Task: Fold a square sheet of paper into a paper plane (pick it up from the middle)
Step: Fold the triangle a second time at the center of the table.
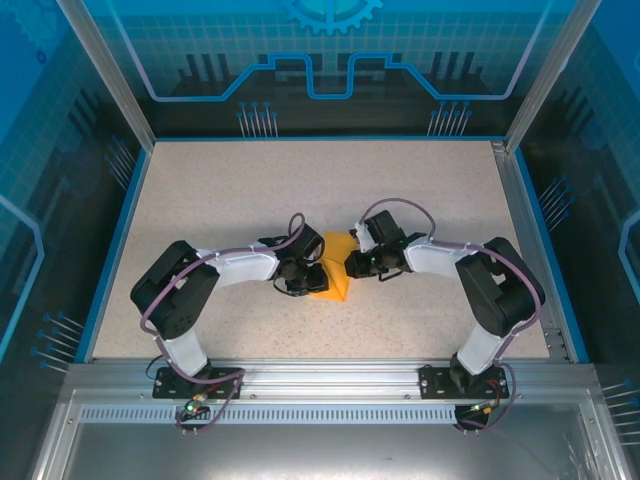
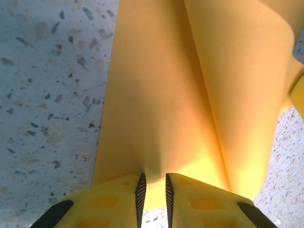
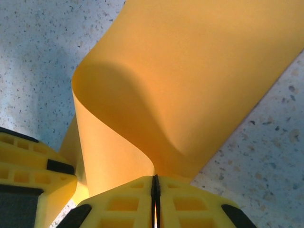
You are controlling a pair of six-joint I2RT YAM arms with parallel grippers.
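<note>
Not a word, number or brand mark could be read anywhere. The nearest thing to a sign was a blue gear emblem (image 1: 333, 12) at the top of the back wall panel (image 1: 330, 60), with circuit-style line art beneath it. The square sheet of paper (image 1: 336, 288) was plain orange-yellow, with no print.

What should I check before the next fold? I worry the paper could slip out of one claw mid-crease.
1. Right claw shut on the paper sheet: ok, pads closed on its edge.
2. Left claw clamping the sheet: cannot tell; paper runs between its pads, but a gap shows.
3. Sheet untorn: ok in both wrist views.
4. Fold edges lined up: cannot tell; corners hidden.
5. Sheet near the middle of the table, between both arms: ok.
</note>
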